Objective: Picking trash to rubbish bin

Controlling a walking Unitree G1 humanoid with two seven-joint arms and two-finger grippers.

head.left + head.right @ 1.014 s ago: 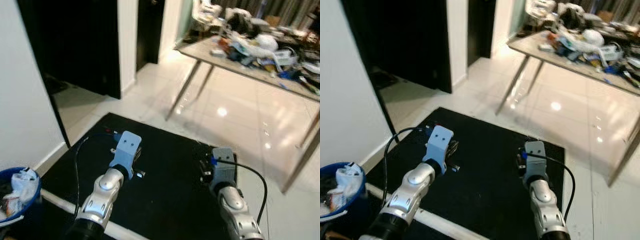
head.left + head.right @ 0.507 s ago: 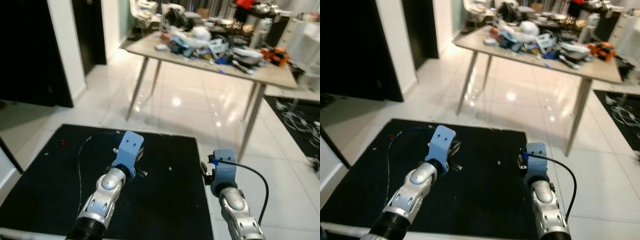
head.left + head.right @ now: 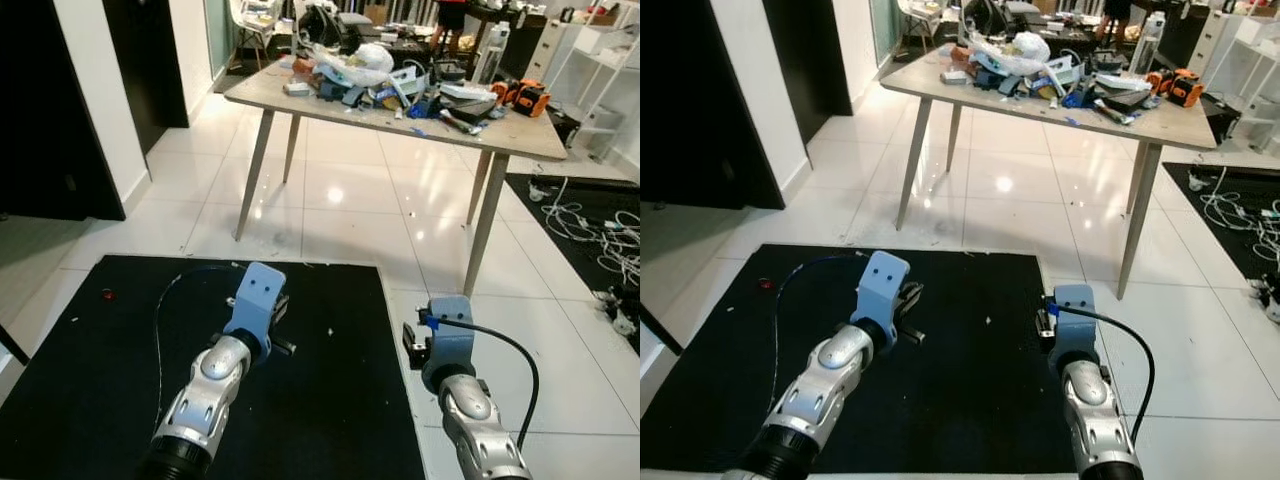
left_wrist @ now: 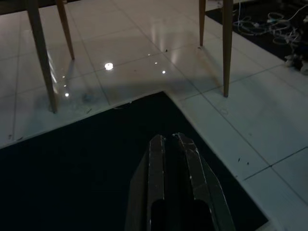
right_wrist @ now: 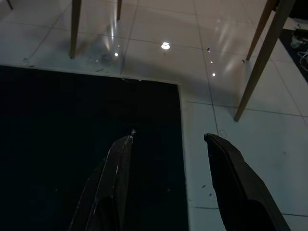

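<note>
A black mat lies on glossy white floor tiles; the tabletop is pale beige, the wrist housings light blue.

Small pale trash specks and a red scrap lie scattered on the black mat.

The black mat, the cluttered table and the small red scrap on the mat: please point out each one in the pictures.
black mat (image 3: 330, 400), left eye view, bare part between the arms
cluttered table (image 3: 1160, 118), right eye view, bare right end of the top
small red scrap (image 3: 107, 294), left eye view, its middle
</note>
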